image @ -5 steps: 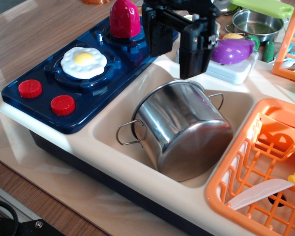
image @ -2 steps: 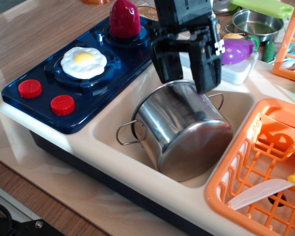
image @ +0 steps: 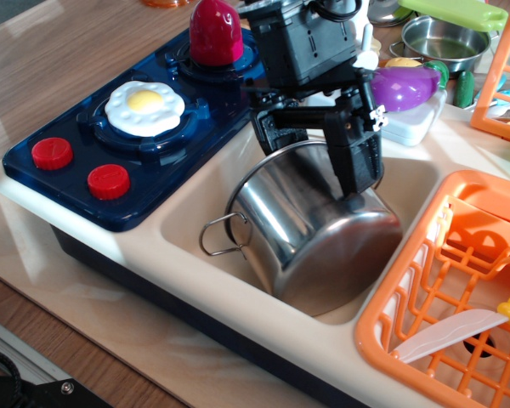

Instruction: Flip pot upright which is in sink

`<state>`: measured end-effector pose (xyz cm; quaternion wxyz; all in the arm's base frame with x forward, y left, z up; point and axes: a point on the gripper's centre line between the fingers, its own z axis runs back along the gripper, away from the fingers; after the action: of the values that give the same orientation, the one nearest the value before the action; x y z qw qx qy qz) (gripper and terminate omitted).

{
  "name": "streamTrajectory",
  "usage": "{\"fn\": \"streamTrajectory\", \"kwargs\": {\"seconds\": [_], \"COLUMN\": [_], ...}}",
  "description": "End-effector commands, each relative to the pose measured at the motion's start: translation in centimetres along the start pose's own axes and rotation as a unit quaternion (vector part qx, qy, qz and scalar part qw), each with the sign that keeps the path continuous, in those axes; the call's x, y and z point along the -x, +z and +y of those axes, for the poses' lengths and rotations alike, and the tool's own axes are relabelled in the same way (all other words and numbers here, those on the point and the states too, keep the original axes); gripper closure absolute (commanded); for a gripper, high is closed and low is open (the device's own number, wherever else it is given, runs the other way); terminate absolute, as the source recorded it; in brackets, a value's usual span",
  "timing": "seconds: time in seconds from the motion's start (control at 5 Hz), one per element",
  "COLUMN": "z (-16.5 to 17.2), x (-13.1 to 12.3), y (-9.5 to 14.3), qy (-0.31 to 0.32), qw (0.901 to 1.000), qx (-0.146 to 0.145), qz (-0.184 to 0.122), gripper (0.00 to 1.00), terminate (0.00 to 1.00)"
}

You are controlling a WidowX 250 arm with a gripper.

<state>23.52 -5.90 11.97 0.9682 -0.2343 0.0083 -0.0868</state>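
The shiny steel pot (image: 310, 234) lies tipped in the cream sink (image: 185, 223), its flat base facing front-right and its mouth turned toward the back. One wire handle (image: 217, 234) sticks out on the left; the other is hidden behind the gripper. My black gripper (image: 316, 157) is low over the pot's upper far side and open. Its jaws are spread across the pot's body. The right finger (image: 363, 166) lies against the top of the pot's wall, and the left finger (image: 268, 132) stands by the far rim.
A blue toy stove (image: 68, 183) with a fried egg (image: 144, 106) and a red piece (image: 215, 32) stands left of the sink. An orange dish rack (image: 408, 289) holding a white knife (image: 446, 333) borders the right. A purple eggplant (image: 404, 87) and a small steel pan (image: 442, 38) stand behind.
The gripper has come down from above the sink's back edge and turned, its fingers now straddling the pot. The pot has shifted slightly left.
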Motion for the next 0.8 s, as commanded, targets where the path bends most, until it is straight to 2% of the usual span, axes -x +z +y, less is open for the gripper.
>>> {"fn": "streamTrajectory", "kwargs": {"seconds": [0.0, 0.2, 0.4, 0.6], "z": [-1.5, -1.8, -2.7, -3.0], "x": [0.3, 0.2, 0.1, -0.2], "y": [0.1, 0.0, -0.2, -0.2], "qy": [0.014, 0.001, -0.034, -0.036], "qw": [0.9994, 0.9968, 0.9779, 0.9687], "qx": [-0.015, -0.07, -0.196, -0.234], "qz": [-0.029, -0.04, -0.064, -0.076], "gripper": [1.0, 1.0, 1.0, 1.0], "terminate": [0.0, 0.0, 0.0, 0.0]}}
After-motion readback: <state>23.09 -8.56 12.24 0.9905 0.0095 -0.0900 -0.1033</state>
